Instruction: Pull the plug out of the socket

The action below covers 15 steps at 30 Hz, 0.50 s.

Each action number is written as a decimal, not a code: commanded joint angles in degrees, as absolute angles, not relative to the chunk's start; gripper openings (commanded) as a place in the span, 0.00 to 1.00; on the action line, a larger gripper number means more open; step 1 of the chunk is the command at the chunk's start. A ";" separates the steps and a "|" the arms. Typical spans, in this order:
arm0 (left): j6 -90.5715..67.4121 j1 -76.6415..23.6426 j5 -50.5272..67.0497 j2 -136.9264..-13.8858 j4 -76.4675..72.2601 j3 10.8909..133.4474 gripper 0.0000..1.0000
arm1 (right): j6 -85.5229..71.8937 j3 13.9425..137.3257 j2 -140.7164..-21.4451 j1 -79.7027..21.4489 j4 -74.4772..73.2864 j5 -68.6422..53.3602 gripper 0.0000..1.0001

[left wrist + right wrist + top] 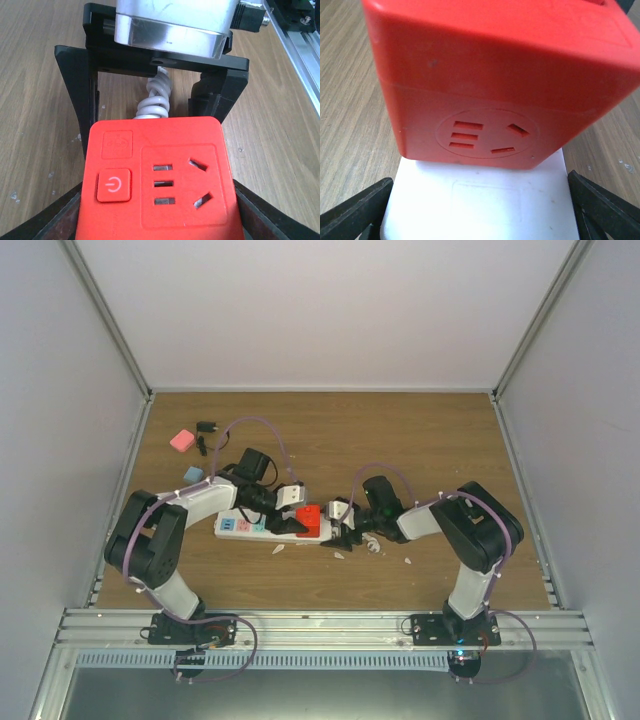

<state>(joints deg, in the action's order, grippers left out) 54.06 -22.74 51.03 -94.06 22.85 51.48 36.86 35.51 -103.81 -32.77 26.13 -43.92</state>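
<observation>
The red plug (pixel 310 517) sat unpulled in the socket (pixel 240 525), near the middle of the table (pixel 420 430). The left gripper (pixel 300 523) clamped the plug's sides; the right gripper (pixel 342 528) straddled the socket's end, grip unclear.

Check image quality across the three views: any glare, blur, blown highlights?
Top view: even, soft light, no hard shadows, plug small. Left wrist: plug sharp, glare on the silver housing behind it. Right wrist: plug fills the frame, slightly soft; strip nearly washed out.
</observation>
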 commanded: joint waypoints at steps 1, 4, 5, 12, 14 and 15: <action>52.53 -22.01 57.01 -92.37 20.29 54.04 0.36 | 38.25 36.05 -104.46 -32.87 22.43 -43.74 0.36; 55.52 -22.86 54.60 -89.92 19.14 52.65 0.36 | 38.03 36.42 -104.74 -32.85 22.05 -43.58 0.35; 56.25 -23.09 54.00 -89.21 18.94 52.21 0.36 | 37.93 36.53 -104.84 -32.87 21.99 -43.51 0.34; 58.18 -22.50 52.46 -86.78 21.11 51.02 0.35 | 37.73 36.65 -104.93 -32.87 21.97 -43.33 0.34; 58.82 -21.45 52.34 -86.47 22.87 50.75 0.35 | 37.71 36.65 -104.86 -32.87 21.95 -43.29 0.34; 59.26 -20.82 52.31 -86.22 23.67 50.60 0.35 | 37.71 36.65 -104.85 -32.88 22.01 -43.32 0.34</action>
<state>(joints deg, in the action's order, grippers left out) 56.62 -22.50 51.16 -87.96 22.55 51.37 37.54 36.36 -103.88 -32.77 24.40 -43.83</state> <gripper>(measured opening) 0.639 0.872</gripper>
